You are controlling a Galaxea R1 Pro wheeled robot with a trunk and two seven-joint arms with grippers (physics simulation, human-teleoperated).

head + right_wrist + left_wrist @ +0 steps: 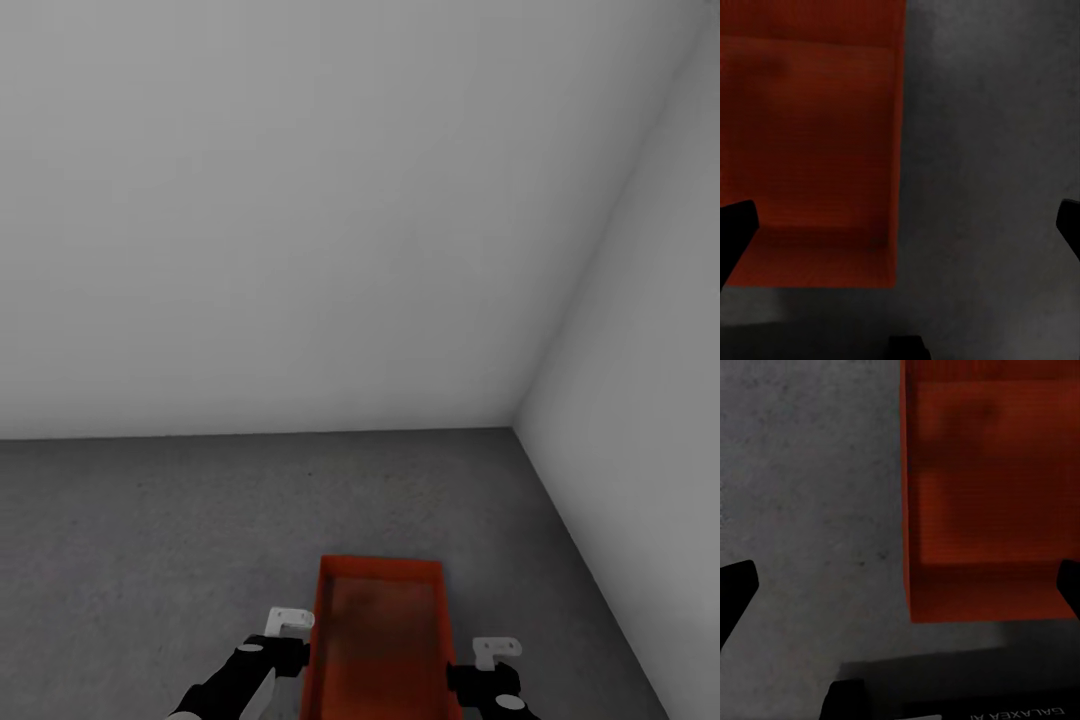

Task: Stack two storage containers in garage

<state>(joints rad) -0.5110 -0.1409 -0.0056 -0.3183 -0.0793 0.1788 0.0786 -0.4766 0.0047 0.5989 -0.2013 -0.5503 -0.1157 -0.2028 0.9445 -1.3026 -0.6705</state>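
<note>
- Left arm (235, 680) was glossy black with a white panel along its forearm and a small white disc near the wrist.
- A white angular bracket (289, 620) capped the left arm's end.
- Right arm (490, 685) was black too, with a matching white bracket (496, 650) and pale disc.
- Left wrist view showed black fingertips (735, 589) and white "GALAXEA" lettering (1012, 712), reading upside down.
- Right wrist view showed plain black fingertips (735, 229).

the container (380, 640) sits on the floor (150, 530) between the left claw (285, 640) and right claw (490, 670), near the corner of 2 walls (300, 200).
</note>
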